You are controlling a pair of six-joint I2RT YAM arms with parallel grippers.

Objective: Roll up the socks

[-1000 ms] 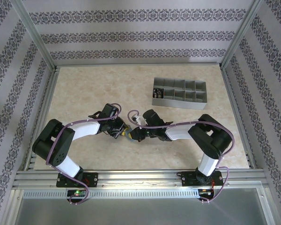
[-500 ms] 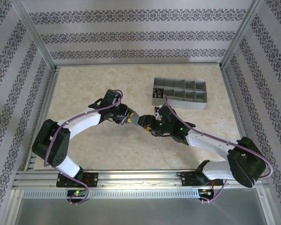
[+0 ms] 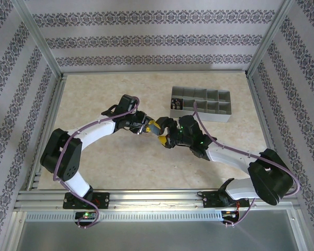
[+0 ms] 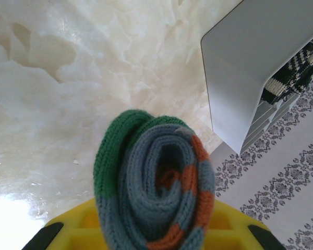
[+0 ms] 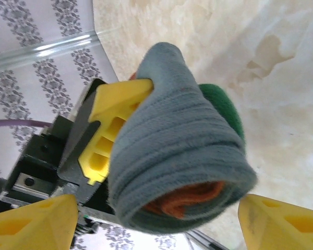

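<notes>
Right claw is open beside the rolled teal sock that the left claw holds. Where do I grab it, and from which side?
Grip the rolled sock across its wrapped grey-blue body, near the free end showing orange. Come in from the side opposite the left claw, which occupies the other end. The right claw straddles that free end, and squeezing across the spiral should pin the layers together.

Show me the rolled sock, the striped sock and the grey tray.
rolled sock [image 4: 161, 179], left wrist view, middle of its spiral end.
striped sock [image 4: 295, 69], left wrist view, banded fabric inside the tray.
grey tray [image 3: 209, 116], top view, its near outer wall.
</notes>
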